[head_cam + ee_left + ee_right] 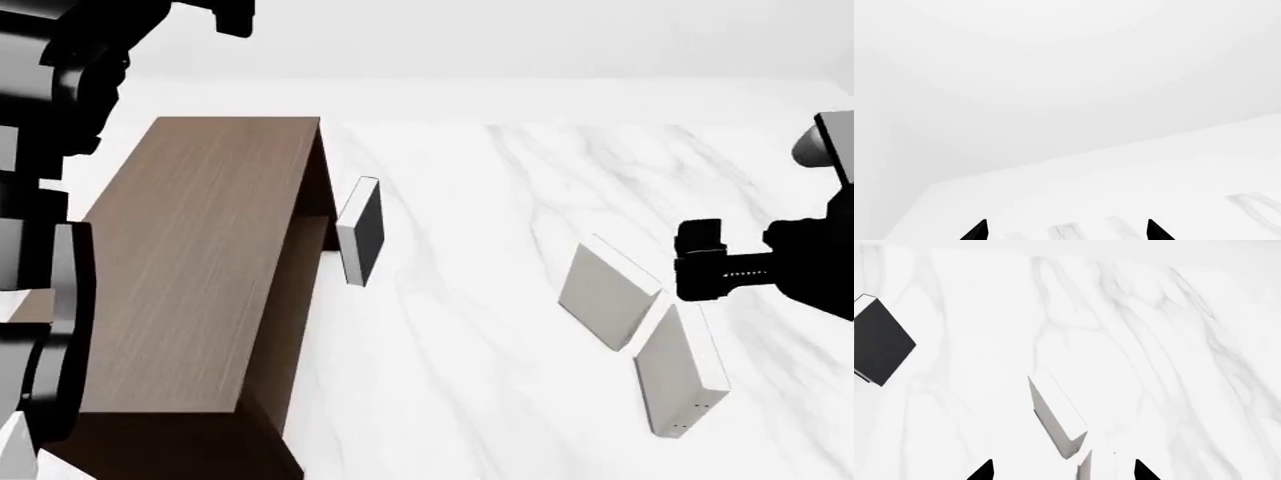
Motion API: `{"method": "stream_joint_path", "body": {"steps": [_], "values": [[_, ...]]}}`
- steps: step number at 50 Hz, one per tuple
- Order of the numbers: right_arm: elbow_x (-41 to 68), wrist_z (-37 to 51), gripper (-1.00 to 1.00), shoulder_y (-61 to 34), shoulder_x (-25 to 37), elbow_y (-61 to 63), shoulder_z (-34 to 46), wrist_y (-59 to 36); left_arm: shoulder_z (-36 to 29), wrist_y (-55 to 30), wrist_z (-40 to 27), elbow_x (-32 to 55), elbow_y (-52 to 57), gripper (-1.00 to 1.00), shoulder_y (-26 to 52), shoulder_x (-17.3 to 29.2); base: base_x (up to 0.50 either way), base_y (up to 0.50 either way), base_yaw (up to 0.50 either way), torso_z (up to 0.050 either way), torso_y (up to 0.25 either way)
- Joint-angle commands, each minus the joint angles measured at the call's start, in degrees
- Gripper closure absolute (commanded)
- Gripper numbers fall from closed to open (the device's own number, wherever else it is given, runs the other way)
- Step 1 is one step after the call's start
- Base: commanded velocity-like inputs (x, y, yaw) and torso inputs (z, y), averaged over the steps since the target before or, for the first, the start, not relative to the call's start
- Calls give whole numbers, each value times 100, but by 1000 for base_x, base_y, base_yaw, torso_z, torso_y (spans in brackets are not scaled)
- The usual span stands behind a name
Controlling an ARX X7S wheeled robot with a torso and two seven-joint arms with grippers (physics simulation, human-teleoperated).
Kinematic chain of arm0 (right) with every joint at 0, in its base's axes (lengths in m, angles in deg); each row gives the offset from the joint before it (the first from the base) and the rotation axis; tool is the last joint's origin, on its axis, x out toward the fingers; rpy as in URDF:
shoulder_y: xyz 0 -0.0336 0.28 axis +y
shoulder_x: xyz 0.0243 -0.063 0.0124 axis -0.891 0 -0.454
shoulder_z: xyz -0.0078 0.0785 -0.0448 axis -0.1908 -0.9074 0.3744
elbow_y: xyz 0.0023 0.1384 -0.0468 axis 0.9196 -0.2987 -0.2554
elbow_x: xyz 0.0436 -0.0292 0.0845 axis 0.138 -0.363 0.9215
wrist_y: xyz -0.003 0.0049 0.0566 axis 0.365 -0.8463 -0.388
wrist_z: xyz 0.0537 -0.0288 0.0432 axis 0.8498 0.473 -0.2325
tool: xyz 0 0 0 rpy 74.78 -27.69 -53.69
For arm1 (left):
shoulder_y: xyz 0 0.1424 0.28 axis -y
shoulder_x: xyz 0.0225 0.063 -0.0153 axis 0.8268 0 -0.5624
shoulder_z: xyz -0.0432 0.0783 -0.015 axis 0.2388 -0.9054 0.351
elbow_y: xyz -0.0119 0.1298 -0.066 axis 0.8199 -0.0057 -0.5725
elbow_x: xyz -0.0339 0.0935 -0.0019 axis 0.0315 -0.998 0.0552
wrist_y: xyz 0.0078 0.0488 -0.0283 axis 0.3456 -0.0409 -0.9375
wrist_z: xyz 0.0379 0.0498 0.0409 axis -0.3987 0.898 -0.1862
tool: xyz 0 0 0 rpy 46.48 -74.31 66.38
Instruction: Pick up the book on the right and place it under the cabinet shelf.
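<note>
The book [681, 372], thin and off-white with tiny dark specks at its near end, lies at the right on the marble table. Only its far corner [1085, 470] shows in the right wrist view, between my right gripper's [1064, 471] open, empty fingertips. In the head view the right gripper [699, 262] hovers just beyond the book. The dark brown cabinet shelf [200, 270] stands at the left. My left gripper [1066, 231] is open and empty, facing a white wall and the table's edge.
A greyer-beige pale book [610, 290] leans beside the off-white one and also shows in the right wrist view [1054, 412]. A black-faced book [360, 230] stands by the cabinet's right side and shows in the right wrist view [881, 345]. The left arm [54, 120] hangs over the cabinet's left.
</note>
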Motion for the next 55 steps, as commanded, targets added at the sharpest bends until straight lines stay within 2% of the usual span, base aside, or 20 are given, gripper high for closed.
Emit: {"method": "stream_joint_path", "body": {"steps": [1,25,55], "values": [[670,274,-100,457,366,-23,-116,256,-24,-46,3,6,73,-100,-6,27,0,0,0,0,0],[-1169,-1157,-100,982,92,-671,-163,790,-128,5,-7,-24,37,-100,-62,13,0,0,0,0,0],[-2801,-2511,-100,1210,-431,-1772,517,1781,-198,56,-27,-39,-27,-100,-110,32,0,0,0,0,0]]}}
